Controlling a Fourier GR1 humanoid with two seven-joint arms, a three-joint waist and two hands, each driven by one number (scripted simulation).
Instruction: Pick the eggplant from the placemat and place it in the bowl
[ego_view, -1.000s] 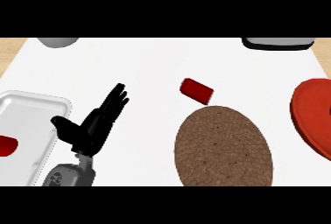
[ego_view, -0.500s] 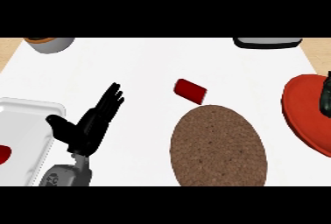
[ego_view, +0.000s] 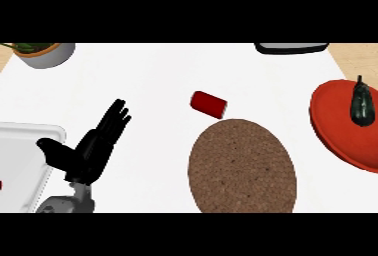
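A dark eggplant (ego_view: 361, 103) lies on the red round bowl (ego_view: 341, 130) at the right edge of the head view. The brown cork placemat (ego_view: 242, 167) lies bare at centre right. My left hand (ego_view: 90, 148) stands open at the lower left, fingers straight and pointing up, holding nothing. It is far to the left of the eggplant and the placemat. My right hand does not show.
A small red block (ego_view: 209, 104) lies just above the placemat. A white tray (ego_view: 26, 165) sits at the left edge beside my left hand. A grey pot with a plant (ego_view: 46, 53) stands top left. A dark object (ego_view: 291, 47) is at the top right.
The whole view has turned right, so the eggplant on the red bowl and the pot have come into sight. The left hand keeps its open pose.
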